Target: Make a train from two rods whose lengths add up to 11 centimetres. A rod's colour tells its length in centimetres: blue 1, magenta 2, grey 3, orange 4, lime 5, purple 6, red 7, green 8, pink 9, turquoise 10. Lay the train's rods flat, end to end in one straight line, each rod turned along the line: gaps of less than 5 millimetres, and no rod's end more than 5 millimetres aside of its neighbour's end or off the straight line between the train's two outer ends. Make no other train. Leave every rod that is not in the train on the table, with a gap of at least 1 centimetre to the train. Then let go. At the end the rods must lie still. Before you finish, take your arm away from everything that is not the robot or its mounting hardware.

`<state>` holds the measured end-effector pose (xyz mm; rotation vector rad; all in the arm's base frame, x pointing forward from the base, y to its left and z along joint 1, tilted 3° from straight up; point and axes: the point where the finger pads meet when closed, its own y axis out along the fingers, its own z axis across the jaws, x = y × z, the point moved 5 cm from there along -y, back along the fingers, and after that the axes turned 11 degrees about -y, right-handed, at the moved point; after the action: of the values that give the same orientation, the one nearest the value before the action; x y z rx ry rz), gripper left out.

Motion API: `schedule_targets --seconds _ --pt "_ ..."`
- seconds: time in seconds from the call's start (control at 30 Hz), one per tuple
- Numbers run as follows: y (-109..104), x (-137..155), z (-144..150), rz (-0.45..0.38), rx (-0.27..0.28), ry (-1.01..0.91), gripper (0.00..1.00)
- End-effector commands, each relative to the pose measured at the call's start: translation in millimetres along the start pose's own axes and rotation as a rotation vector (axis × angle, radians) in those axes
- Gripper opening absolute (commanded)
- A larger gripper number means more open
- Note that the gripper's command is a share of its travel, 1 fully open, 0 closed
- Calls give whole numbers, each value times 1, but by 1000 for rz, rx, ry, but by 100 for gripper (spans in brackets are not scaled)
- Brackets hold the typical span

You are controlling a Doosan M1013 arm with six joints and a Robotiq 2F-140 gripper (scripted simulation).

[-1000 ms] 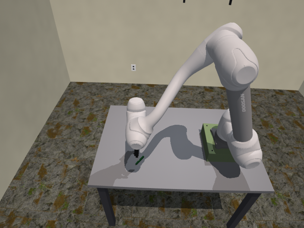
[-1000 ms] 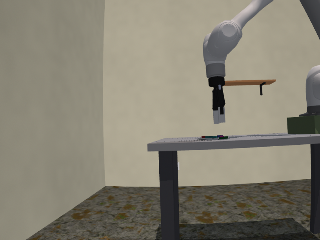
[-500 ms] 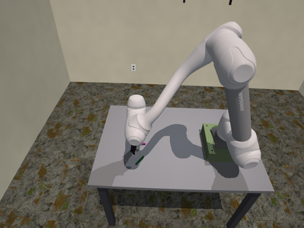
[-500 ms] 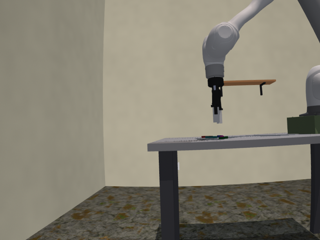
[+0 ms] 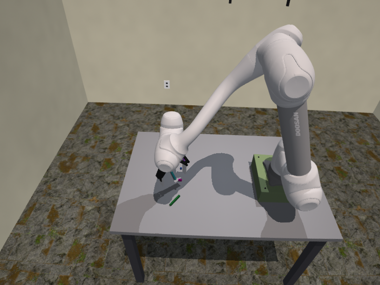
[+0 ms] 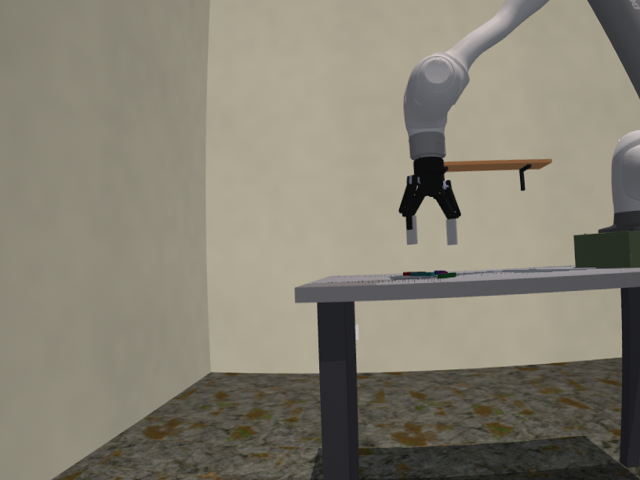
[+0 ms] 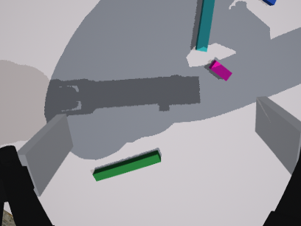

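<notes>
My gripper (image 6: 432,242) (image 7: 161,122) is open and empty, well above the table. A green rod (image 5: 174,200) (image 6: 446,275) (image 7: 127,165) lies alone, obliquely, below the fingers in the wrist view. A turquoise rod (image 5: 173,175) (image 7: 205,26) lies farther back, partly hidden by the arm or cut by the frame. A short magenta rod (image 5: 179,179) (image 7: 221,71) lies near its end, turned at an angle, with a gap. A blue rod (image 5: 180,168) (image 7: 271,1) lies beyond. A purple rod (image 5: 183,159) shows partly behind a finger. A red rod (image 6: 409,274) shows edge-on in the exterior view.
The grey table (image 5: 220,217) (image 6: 517,279) bears the rods left of the arm's green base block (image 5: 258,180) (image 6: 599,250). Arm shadows cross the table. A wooden shelf (image 6: 496,165) is on the wall behind the gripper.
</notes>
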<state>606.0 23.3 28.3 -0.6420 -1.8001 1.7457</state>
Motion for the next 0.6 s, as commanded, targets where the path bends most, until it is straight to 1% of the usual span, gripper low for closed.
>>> schedule_targets --seconds 0.0,0.1,0.17,0.2,0.57 --pt "-1 -4 11 5 8 167 100" --pt "-2 -9 19 5 8 299 100" --pt "-2 -9 19 5 8 299 100" --pt "-3 -13 25 6 8 402 100" --pt "-7 -31 54 8 6 884 100"
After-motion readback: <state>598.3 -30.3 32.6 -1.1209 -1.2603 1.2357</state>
